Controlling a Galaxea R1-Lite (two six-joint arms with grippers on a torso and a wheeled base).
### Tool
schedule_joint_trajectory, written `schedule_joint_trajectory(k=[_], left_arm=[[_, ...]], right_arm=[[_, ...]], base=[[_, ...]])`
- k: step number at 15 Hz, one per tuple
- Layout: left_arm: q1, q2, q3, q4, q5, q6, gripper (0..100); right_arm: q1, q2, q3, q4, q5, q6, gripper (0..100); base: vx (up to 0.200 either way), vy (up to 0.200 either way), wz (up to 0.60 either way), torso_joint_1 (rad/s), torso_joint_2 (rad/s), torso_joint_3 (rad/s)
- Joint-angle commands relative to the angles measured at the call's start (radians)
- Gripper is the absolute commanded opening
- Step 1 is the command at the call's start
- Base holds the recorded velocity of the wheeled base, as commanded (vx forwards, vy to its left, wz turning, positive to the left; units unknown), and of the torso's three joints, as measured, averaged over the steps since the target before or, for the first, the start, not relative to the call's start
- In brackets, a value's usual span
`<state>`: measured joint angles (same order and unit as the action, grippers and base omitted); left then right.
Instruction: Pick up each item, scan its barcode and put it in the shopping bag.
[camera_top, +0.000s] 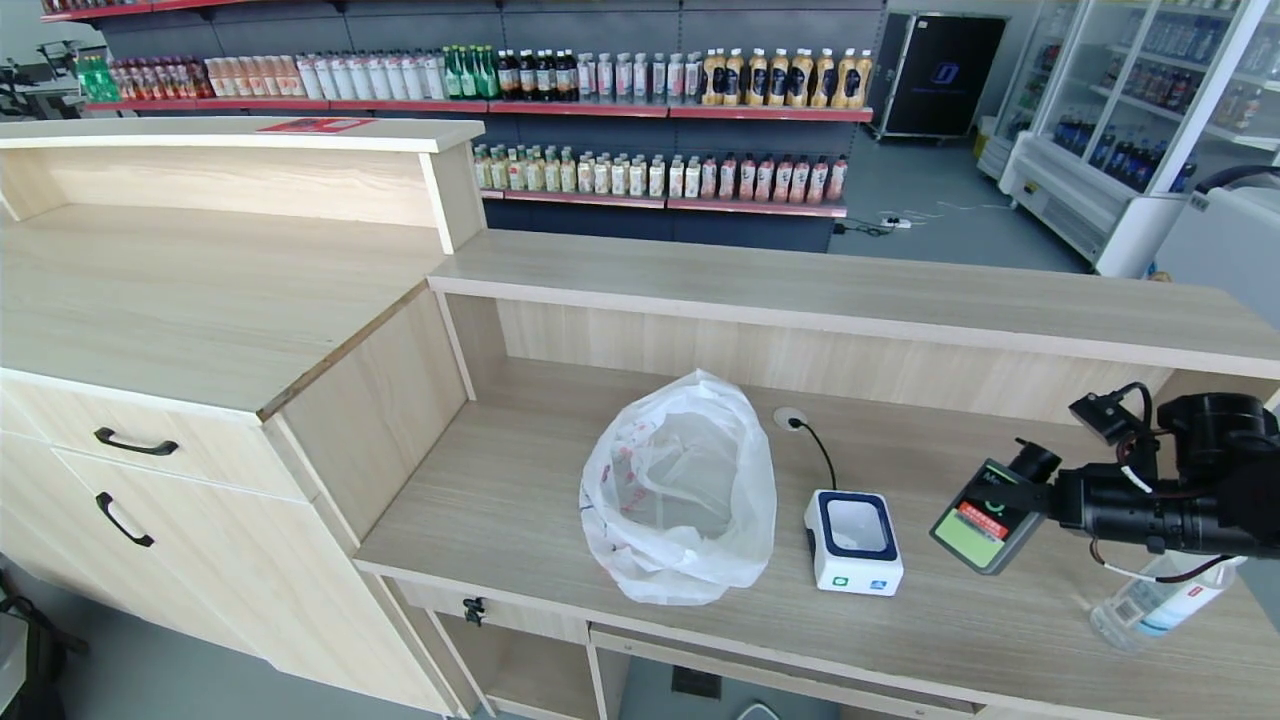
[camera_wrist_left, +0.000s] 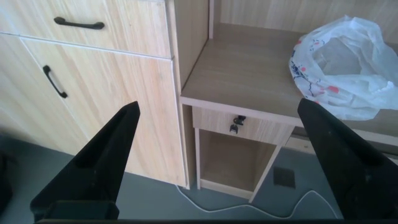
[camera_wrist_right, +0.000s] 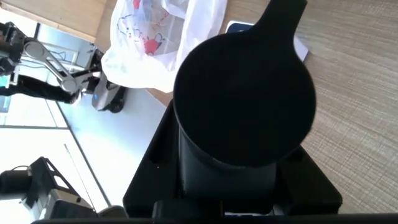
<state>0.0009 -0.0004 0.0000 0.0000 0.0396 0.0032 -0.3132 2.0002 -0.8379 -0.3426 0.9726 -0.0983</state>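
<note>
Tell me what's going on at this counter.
The right gripper holds a small green and dark pack in the air, just to the right of the scanner. The open white bag stands on the counter at the scanner's other side and looks empty. A clear bottle lies on the counter under the right arm. The left gripper is open and holds nothing, out past the counter's front edge.

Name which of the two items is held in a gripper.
The green-labelled box, held in the right gripper near the scanner; the clear bottle lies on the counter.
</note>
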Motion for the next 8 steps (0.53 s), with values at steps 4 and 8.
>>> schedule_joint_trajectory(k=[4,8], left_arm=[[0.001,0.000,0.000,0.000,0.000,0.000,100],[0.001,0.000,0.000,0.000,0.000,0.000,100]], right_arm=[[0.003,0.023,-0.015,-0.006,0.002,-0.001,0],[0.026,0.054,-0.029,-0.039,0.015,0.000,0]], base=[[0.000,0.000,0.00,0.000,0.00,0.000],[0.000,0.000,0.00,0.000,0.00,0.000]])
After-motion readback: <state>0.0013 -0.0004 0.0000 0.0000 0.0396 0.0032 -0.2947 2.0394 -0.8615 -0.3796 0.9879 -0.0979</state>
